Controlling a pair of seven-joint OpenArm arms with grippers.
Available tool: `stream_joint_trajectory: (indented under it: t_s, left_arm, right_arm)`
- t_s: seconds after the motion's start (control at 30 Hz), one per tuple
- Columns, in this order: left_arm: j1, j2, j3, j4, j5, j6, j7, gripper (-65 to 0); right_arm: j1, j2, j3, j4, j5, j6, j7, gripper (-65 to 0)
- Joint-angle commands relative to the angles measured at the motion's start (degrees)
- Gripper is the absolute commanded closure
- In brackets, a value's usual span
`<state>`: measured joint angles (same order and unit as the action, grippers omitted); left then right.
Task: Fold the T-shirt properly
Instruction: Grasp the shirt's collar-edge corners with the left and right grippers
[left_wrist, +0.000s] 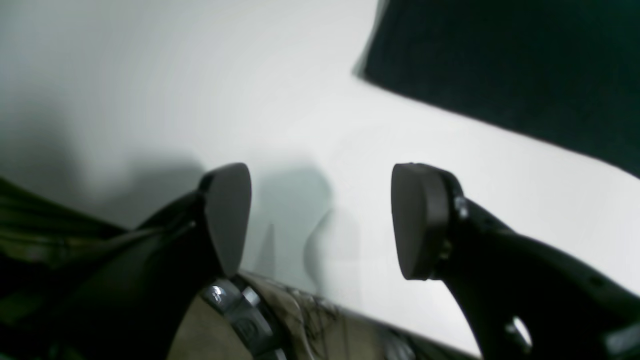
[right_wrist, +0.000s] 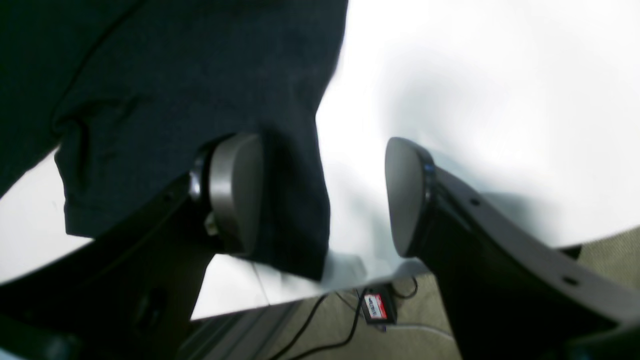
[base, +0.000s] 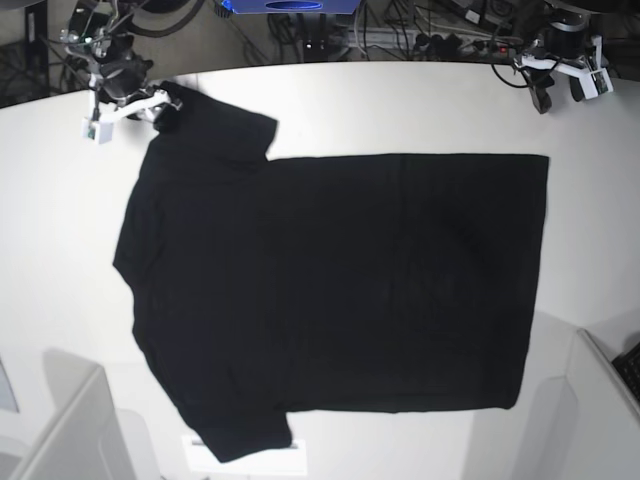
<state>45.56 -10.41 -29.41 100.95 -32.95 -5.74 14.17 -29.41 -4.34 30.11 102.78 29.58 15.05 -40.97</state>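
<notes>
The black T-shirt lies spread flat on the white table, plain side up, with no print showing. Its sleeves are at the left and its hem at the right. My right gripper is at the far-left sleeve. In the right wrist view it is open, with the left pad over the black sleeve and the sleeve's edge between the jaws. My left gripper is at the back right, apart from the shirt. In the left wrist view it is open and empty over bare table, with the shirt at the upper right.
Cables and equipment crowd the table's back edge. White panels stand at the front left and front right. In the right wrist view, the table edge is close, with a cable and a small red-labelled device on the floor below.
</notes>
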Motion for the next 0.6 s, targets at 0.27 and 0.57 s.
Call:
stream_joint_trajectory:
  t_s: [0.27,0.57]
  left_arm:
    - [-6.9,-0.2,-1.8,0.8,-0.4,0.0,6.7,-42.6]
    - [-14.3,-0.2,-1.9,-6.6,-0.4,0.0,11.7,-42.6]
  right_arm:
    - [-1.1,0.5,-4.6,-0.8,0.2,0.3,-0.7,-35.3]
    - [-0.5,2.1,-4.8,-4.1,0.5,0.4,-0.7,0.0]
